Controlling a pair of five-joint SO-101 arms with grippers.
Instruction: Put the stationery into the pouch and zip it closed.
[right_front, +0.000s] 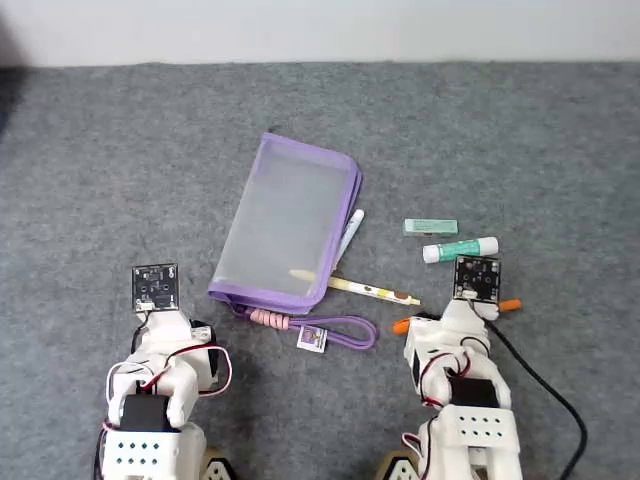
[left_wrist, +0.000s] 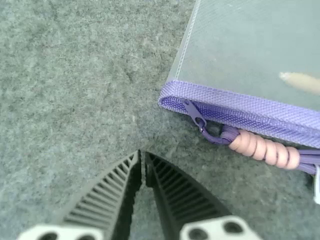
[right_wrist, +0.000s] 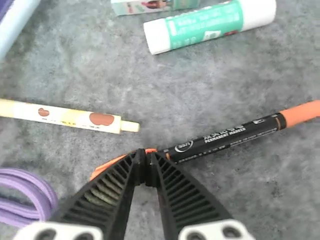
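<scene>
Pouch (right_front: 285, 225), flat, with yellow pen (right_front: 375, 291) and white pen (right_front: 352, 228) poking from its side; both jaws together.

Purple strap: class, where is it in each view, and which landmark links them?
High view: purple strap loops before the pouch, by the pink beads.
Left wrist view: it leaves the pink beads.
Right wrist view: its loop lies beside the right gripper.
Landmark: the pink beads; for the right wrist, the yellow pen.

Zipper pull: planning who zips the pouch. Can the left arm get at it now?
Probably yes: the zipper pull lies at a corner of the pouch, just ahead of the left gripper, bare carpet between them. Its shut fingers would need opening.
</scene>
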